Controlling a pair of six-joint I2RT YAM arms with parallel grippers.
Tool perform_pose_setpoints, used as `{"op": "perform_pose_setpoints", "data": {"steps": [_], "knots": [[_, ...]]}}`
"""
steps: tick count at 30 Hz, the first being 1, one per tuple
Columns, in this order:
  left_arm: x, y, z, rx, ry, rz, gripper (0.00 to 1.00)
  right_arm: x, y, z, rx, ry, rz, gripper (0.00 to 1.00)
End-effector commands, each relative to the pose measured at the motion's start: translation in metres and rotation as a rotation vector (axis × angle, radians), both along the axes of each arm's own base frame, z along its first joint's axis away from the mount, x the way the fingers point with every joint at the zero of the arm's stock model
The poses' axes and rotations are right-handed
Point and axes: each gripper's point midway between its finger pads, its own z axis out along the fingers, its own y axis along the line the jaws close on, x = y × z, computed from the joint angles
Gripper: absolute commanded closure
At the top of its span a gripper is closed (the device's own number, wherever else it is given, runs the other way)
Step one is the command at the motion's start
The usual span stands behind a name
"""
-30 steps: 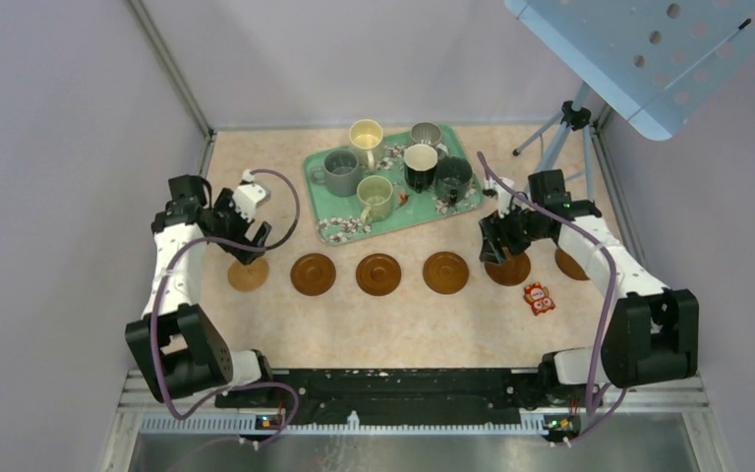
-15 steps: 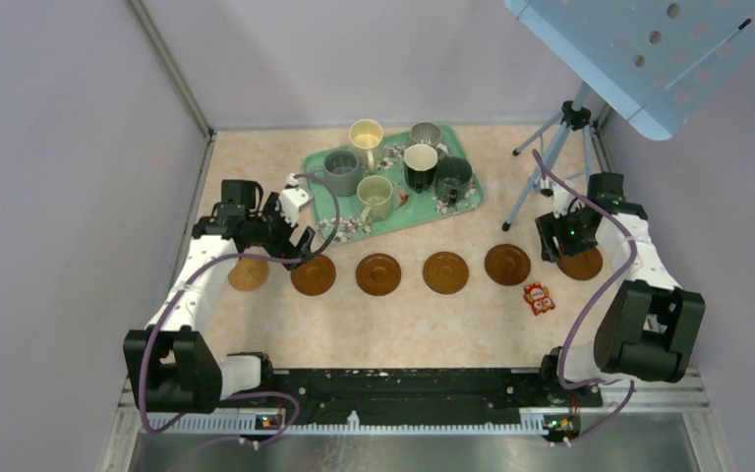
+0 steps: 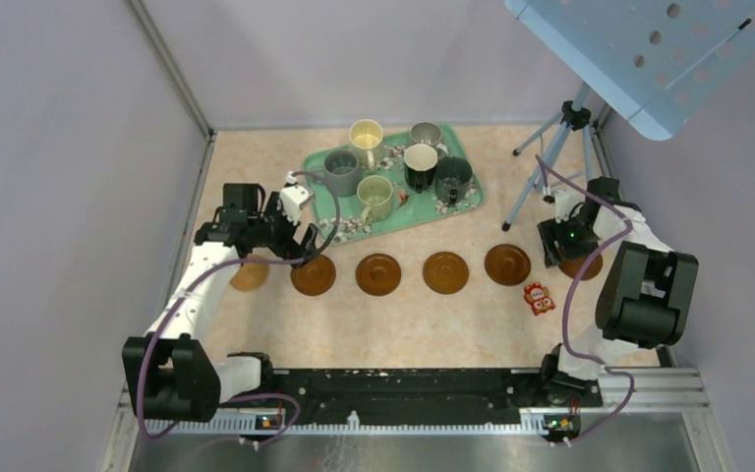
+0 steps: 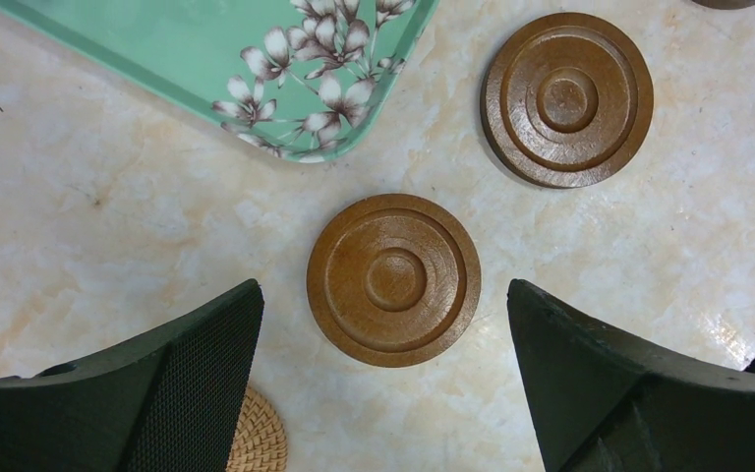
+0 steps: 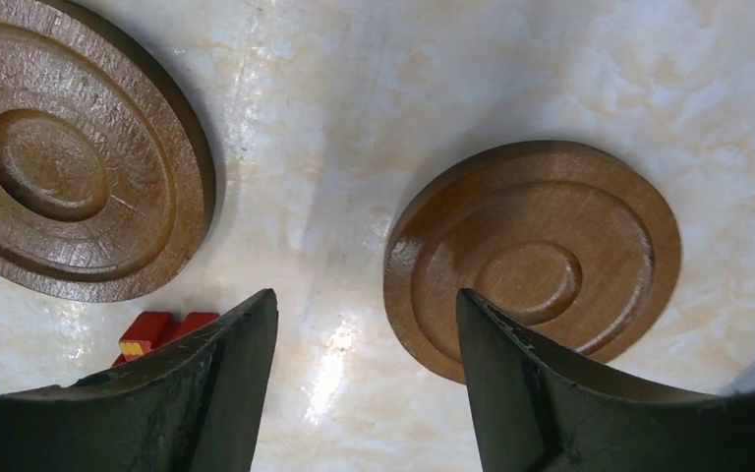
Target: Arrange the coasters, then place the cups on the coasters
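My left tool (image 4: pixel 383 295) hangs spread wide and empty above the second coaster (image 4: pixel 393 279) in the row, with bare counter (image 4: pixel 88 216) all round that disc. The tan coaster (image 4: pixel 258 444) at the row's left end is half hidden behind a finger (image 4: pixel 157 393) and cut off by the frame edge. The tray (image 4: pixel 187 49) corner lies just beyond, apart from the discs, and all six cups (image 3: pixel 376 195) stand on it. Three more coasters (image 3: pixel 445 271) run rightward with gaps between them. The sixth coaster (image 5: pixel 534 258) sits under my right tool (image 5: pixel 367 295), whose jaws are parted and holding nothing. From above, the arm covers most of that disc. A red trinket (image 5: pixel 157 329) is mostly hidden behind one of its fingers (image 5: pixel 197 393). A tripod (image 3: pixel 551 147) crowds the far right corner.
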Motion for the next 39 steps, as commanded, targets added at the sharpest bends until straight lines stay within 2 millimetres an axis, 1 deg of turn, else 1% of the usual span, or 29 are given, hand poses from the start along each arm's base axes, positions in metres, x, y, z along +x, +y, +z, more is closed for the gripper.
{"op": "perform_pose_setpoints", "data": {"steps": [1, 3, 5, 7, 10, 11, 13, 15, 19, 20, 24, 27, 31, 36, 39], "knots": [[0.006, -0.01, 0.013, -0.057, -0.046, -0.003, 0.01, 0.002, 0.011, -0.001, 0.082, 0.012, 0.012, 0.35], [0.007, -0.012, 0.015, -0.072, -0.052, -0.003, 0.01, 0.001, 0.02, 0.004, 0.127, 0.005, 0.025, 0.35], [0.008, -0.015, 0.017, -0.09, -0.055, -0.002, 0.01, 0.007, 0.029, 0.018, 0.16, -0.033, 0.028, 0.35], [0.009, -0.017, 0.017, -0.108, -0.056, 0.002, 0.01, 0.017, 0.041, 0.038, 0.173, -0.096, 0.042, 0.35], [0.012, -0.018, 0.016, -0.125, -0.069, 0.017, 0.01, 0.039, 0.061, 0.073, 0.175, -0.227, 0.05, 0.35], [0.015, -0.017, 0.017, -0.127, -0.081, 0.034, 0.01, 0.053, 0.085, 0.096, 0.195, -0.304, 0.058, 0.35], [0.019, -0.015, 0.018, -0.123, -0.094, 0.054, 0.01, 0.065, 0.109, 0.11, 0.223, -0.36, 0.06, 0.35], [0.021, -0.013, 0.02, -0.125, -0.101, 0.073, 0.01, 0.075, 0.141, 0.116, 0.244, -0.396, 0.078, 0.34], [0.021, -0.012, 0.019, -0.123, -0.107, 0.085, 0.01, 0.1, 0.184, 0.119, 0.224, -0.454, 0.039, 0.33], [0.021, -0.011, 0.018, -0.121, -0.109, 0.09, 0.01, 0.107, 0.192, 0.121, 0.224, -0.464, 0.021, 0.33], [0.021, -0.008, 0.021, -0.11, -0.132, 0.102, 0.01, 0.126, 0.216, 0.11, 0.205, -0.465, -0.034, 0.32], [0.02, -0.007, 0.022, -0.109, -0.144, 0.108, 0.01, 0.139, 0.224, 0.098, 0.183, -0.453, -0.075, 0.33], [0.02, -0.008, 0.024, -0.116, -0.145, 0.106, 0.01, 0.156, 0.236, 0.088, 0.16, -0.453, -0.087, 0.33], [0.02, -0.006, 0.025, -0.108, -0.15, 0.114, 0.01, 0.176, 0.239, 0.067, 0.118, -0.423, -0.122, 0.36], [0.02, -0.005, 0.025, -0.103, -0.15, 0.117, 0.01, 0.184, 0.236, 0.062, 0.087, -0.424, -0.132, 0.42]]}}
